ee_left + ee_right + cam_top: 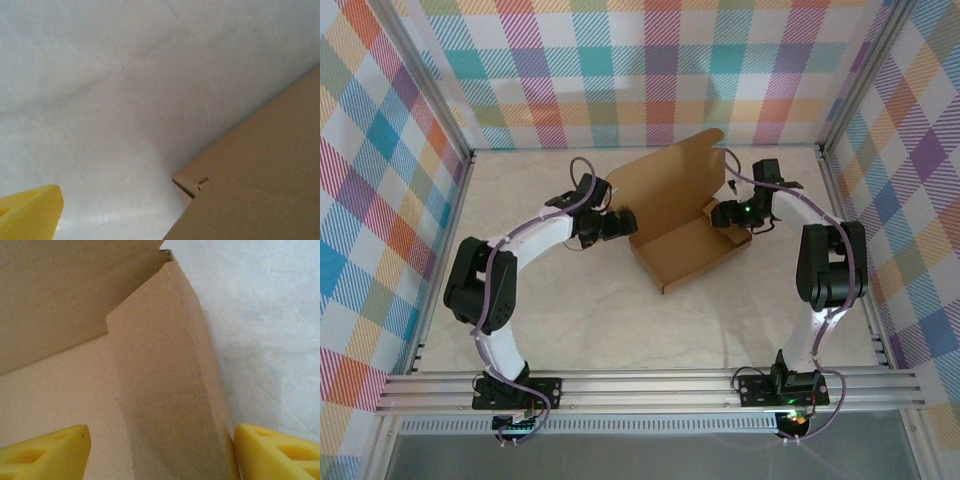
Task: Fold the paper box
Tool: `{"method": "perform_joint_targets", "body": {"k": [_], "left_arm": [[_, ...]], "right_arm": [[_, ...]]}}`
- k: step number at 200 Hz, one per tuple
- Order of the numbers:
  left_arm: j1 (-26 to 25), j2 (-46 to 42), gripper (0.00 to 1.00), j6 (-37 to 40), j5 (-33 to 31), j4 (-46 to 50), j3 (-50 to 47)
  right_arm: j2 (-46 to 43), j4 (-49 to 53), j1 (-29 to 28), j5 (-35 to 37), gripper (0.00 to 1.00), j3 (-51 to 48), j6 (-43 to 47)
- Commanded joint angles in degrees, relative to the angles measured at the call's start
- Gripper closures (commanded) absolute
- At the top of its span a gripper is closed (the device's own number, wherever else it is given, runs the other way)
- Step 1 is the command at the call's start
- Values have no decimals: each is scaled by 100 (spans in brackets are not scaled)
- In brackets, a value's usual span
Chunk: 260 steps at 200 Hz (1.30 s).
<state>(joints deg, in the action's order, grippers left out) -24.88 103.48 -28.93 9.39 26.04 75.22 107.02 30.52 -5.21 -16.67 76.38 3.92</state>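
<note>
The right gripper (161, 442) sits spread around a side wall (170, 390) of the one brown paper box (682, 250), lid (670, 175) up; left gripper (623, 224) gapes too.

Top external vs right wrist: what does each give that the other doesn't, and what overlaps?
Top external: the whole paper box as a shallow tray on the table, its lid standing up at the far side, the left gripper at its left end and the right gripper at its right end.
Right wrist: close up, yellow fingertips apart on either side of an upright side wall, box floor on one side, table on the other.
Shared: brown cardboard, pale table, right gripper at that wall.
</note>
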Motion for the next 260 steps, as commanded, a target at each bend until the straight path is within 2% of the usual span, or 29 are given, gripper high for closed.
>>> {"method": "perform_joint_targets", "body": {"k": [1, 14, 41, 78, 96, 118, 151, 159, 178, 215, 260], "left_arm": [[80, 180, 1, 314, 73, 161, 335], [81, 186, 1, 320, 184, 88, 304], [73, 79, 0, 303, 338, -63, 35], [77, -265, 0, 270, 346, -154, -310], [71, -552, 0, 157, 293, -247, -544], [71, -805, 0, 125, 275, -481, -873], [65, -946, 0, 68, 355, -589, -1080], [63, -993, 0, 59, 358, -606, -1142], [45, -1112, 0, 26, 370, -649, -1353], [24, -1481, 0, -244, 452, -961, -1987], [-77, -1875, 0, -605, 614, -1456, -2626]], "right_arm": [[-310, 193, -50, -16, 24, -238, 300], [-315, 159, -20, 81, 21, -326, 314], [-254, 57, 70, 174, 6, -366, -80], [-440, -202, 112, 293, 5, -490, -120], [-481, -241, 253, 19, 10, -545, -217], [-288, -75, 457, -875, 17, -458, -519], [-208, -109, 473, -1179, 31, -604, -638], [-187, -73, 468, -1142, 34, -630, -657], [-160, 4, 460, -1017, 50, -690, -764], [-352, -125, 320, -545, 59, -1003, -841], [-730, -515, -67, 190, 77, -1415, -875]]}}
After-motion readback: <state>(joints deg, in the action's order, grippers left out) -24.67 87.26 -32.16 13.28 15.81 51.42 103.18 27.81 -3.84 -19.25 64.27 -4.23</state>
